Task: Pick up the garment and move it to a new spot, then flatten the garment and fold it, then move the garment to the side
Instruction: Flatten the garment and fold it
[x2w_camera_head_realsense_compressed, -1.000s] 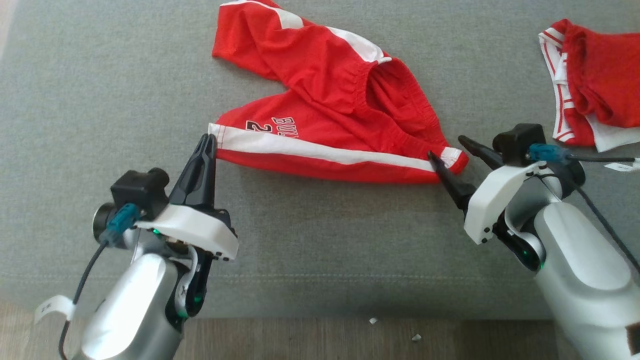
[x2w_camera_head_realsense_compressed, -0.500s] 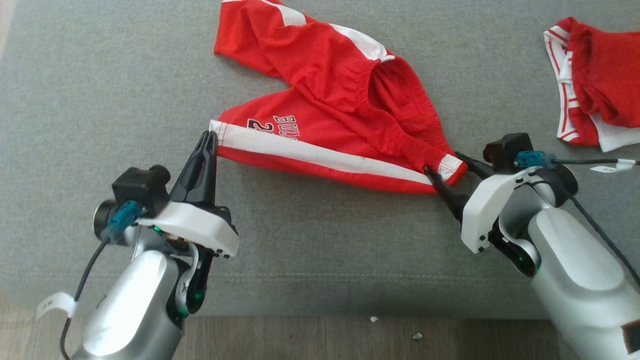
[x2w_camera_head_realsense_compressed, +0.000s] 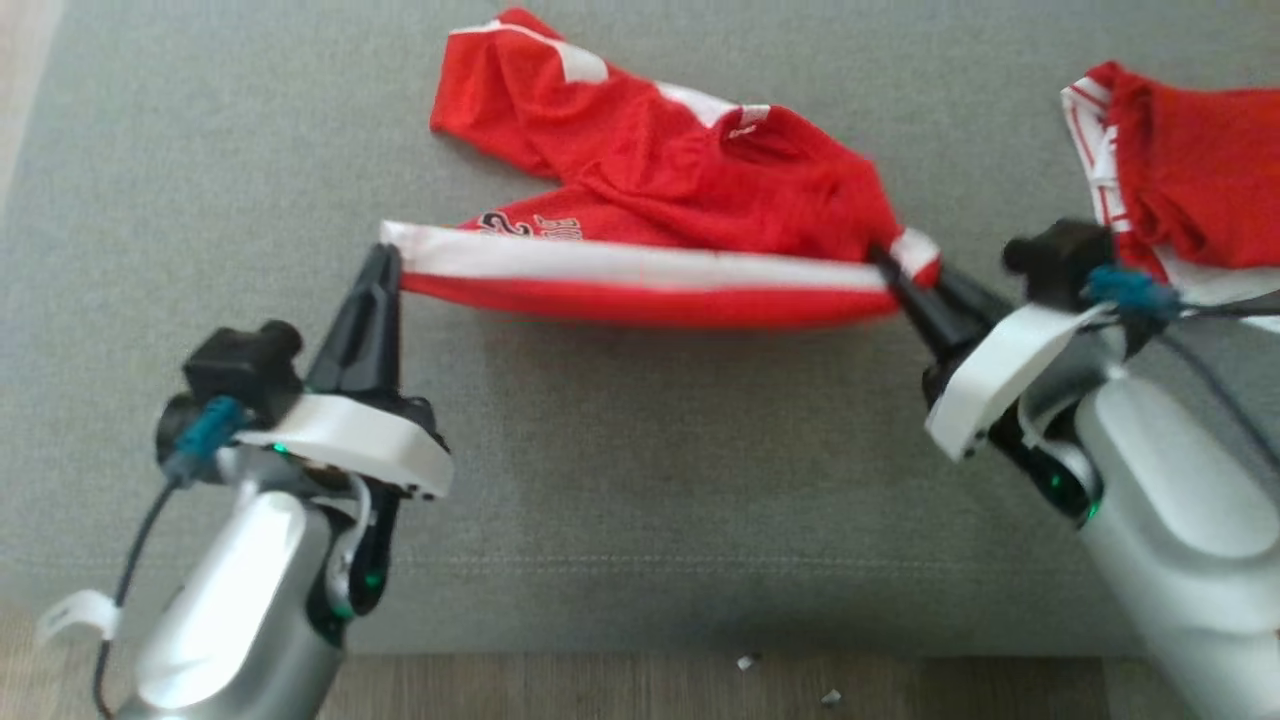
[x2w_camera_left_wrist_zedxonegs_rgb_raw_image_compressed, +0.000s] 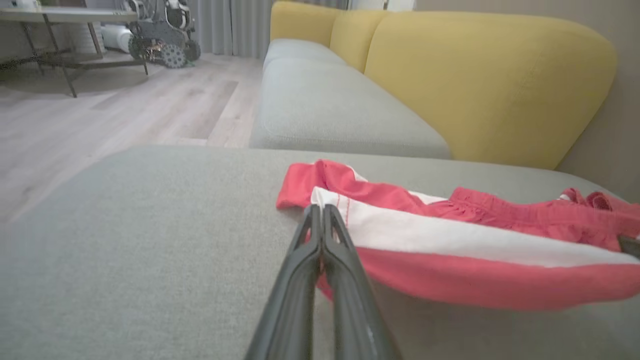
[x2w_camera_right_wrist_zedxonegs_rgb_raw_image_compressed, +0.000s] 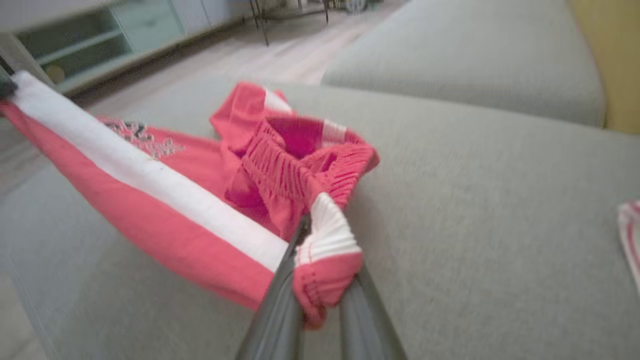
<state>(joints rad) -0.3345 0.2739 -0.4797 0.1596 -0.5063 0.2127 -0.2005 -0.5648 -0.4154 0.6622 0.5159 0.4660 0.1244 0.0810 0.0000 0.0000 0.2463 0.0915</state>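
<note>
seat cushion (x2w_camera_head_realsense_compressed: 640, 480): one, grey. It is serving you as the work surface, and the far part of the garment is resting on it.
garment (x2w_camera_head_realsense_compressed: 680, 190): one pair of red shorts, lying mid-cushion. You are holding its near edge raised between both grippers, likely so that it is travelling to the new spot spread out rather than bunched.
second garment (x2w_camera_head_realsense_compressed: 1190, 170): one, also red, lying apart at the cushion's right edge, with neither gripper touching it.
white stripe (x2w_camera_head_realsense_compressed: 640, 265): one, running taut from gripper to gripper, which suggests you are pulling the two ends apart.
left gripper (x2w_camera_head_realsense_compressed: 385, 265): one of two. Its fingers are pressing together on the leg-hem corner.
right gripper (x2w_camera_head_realsense_compressed: 885, 262): the other. Its fingers are pinching the waistband corner, which is bulging out between them.
</note>
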